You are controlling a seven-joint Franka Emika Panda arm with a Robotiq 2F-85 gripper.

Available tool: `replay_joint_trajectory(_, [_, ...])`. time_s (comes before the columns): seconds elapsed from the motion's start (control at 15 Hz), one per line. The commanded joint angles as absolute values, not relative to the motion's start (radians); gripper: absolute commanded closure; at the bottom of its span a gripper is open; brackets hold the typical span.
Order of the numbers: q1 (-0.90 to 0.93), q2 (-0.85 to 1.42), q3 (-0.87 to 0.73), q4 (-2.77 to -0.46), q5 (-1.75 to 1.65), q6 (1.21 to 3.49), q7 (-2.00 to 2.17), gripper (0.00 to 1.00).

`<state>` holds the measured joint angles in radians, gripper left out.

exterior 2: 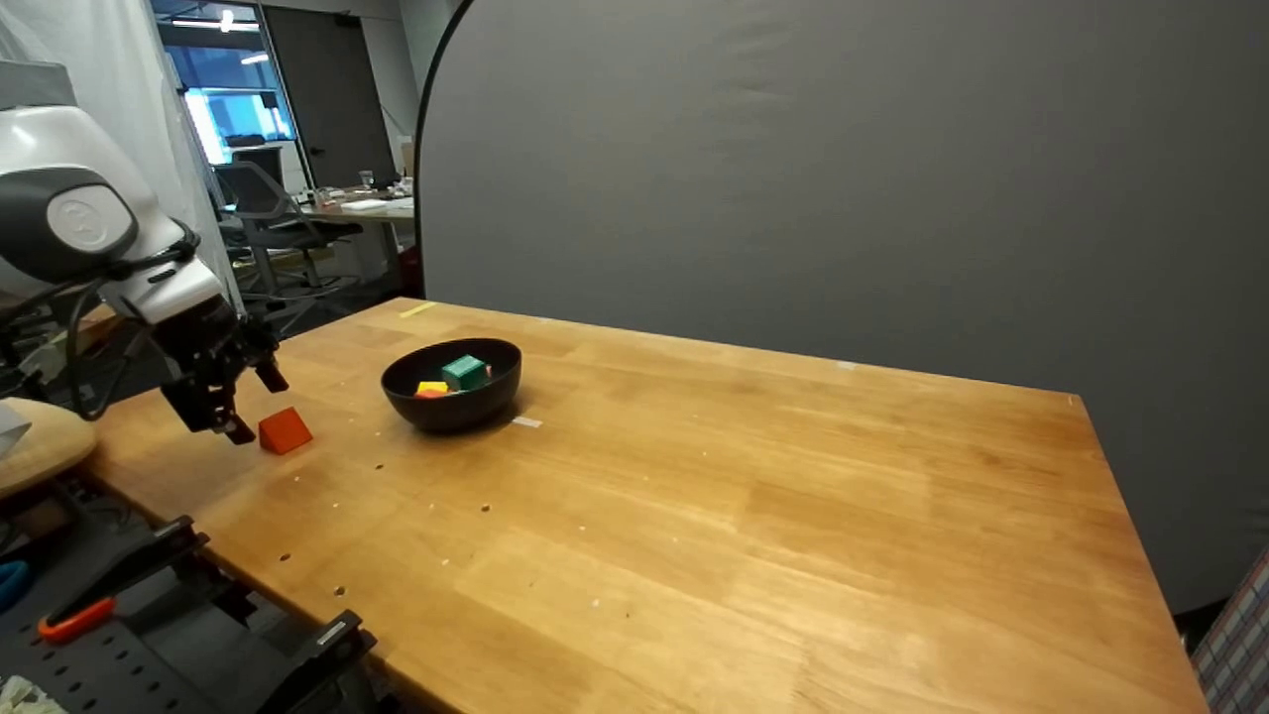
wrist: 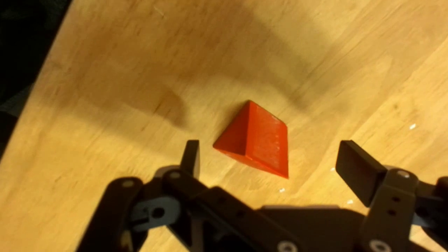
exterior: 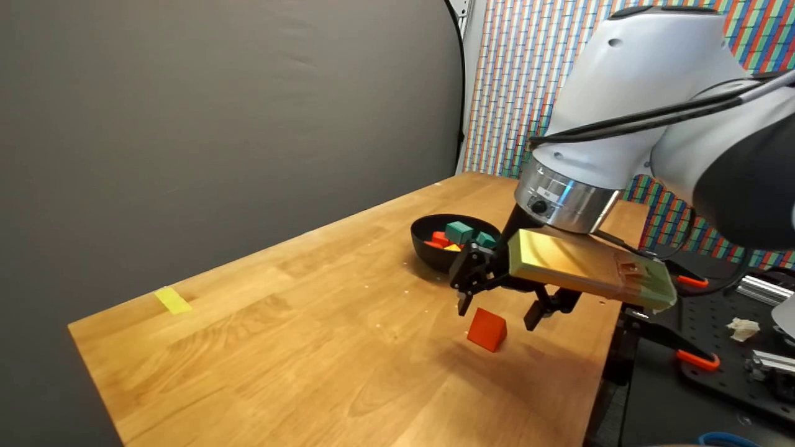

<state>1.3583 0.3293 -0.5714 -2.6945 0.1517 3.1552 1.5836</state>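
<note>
1. Foremost in the wrist view: gripper, jaws spread wide above the wooden table.
2. Red wedge block: resting on the table; seen between both jaws in the wrist view, touching neither.
3. Black bowl: on the table near the gripper; holding green blocks, yellow block, red blocks.
4. Yellow tape strip: flat at the table edge, well apart from the bowl.

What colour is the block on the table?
The block is red, best seen in the wrist view.
</note>
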Motion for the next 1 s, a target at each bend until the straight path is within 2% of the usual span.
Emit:
replay_joint_trajectory(0.0, [1.163,0.285,-0.461,-2.63,0.147,3.058,1.503,0.0])
replay_joint_trajectory(0.47, [0.744,0.318,-0.086,-2.507,0.208,2.854,1.401,0.0])
replay_joint_trajectory(0.73, [0.647,0.326,0.023,-2.508,0.179,2.791,1.445,0.0])
replay_joint_trajectory(0.93, [0.617,0.347,0.049,-2.511,0.161,2.837,1.463,0.0])
